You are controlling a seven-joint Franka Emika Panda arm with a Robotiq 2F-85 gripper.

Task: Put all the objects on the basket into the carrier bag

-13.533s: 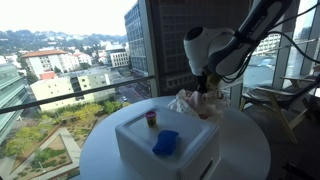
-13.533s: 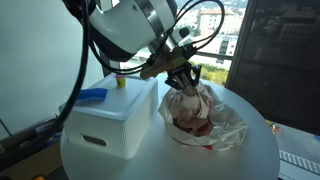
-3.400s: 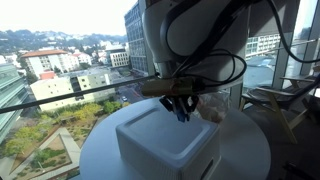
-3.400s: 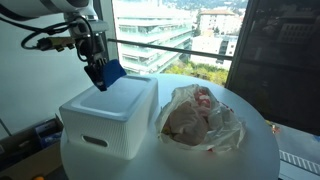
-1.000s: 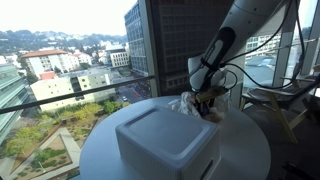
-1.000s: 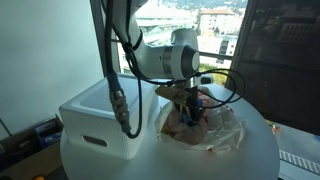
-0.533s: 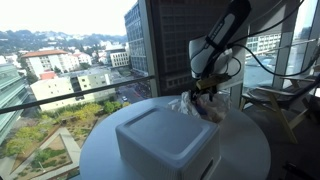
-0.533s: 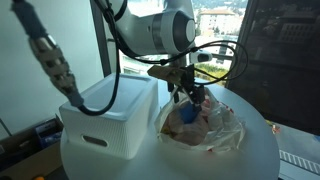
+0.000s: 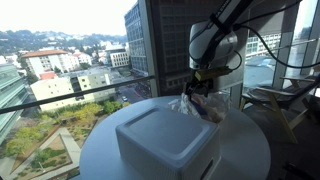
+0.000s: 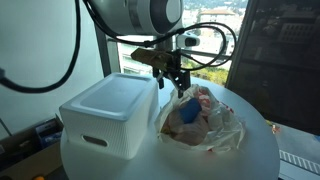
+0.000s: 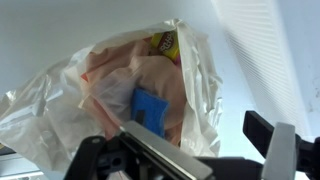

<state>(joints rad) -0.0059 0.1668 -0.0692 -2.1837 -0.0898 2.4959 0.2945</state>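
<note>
The white basket stands on the round table, and its flat top is bare in both exterior views. Beside it lies the crinkly carrier bag, mouth open. The blue lumpy object rests inside the bag, with a small red-yellow item deeper in. My gripper hangs open a little above the bag, with nothing between its fingers. The other objects are hidden among the bag's folds.
The round white table carries only the basket and the bag. Large windows and a railing stand close behind it. A dark panel rises at the far side. The arm's cables loop above the bag.
The gripper has opened. The blue object it carried now lies in the bag.
</note>
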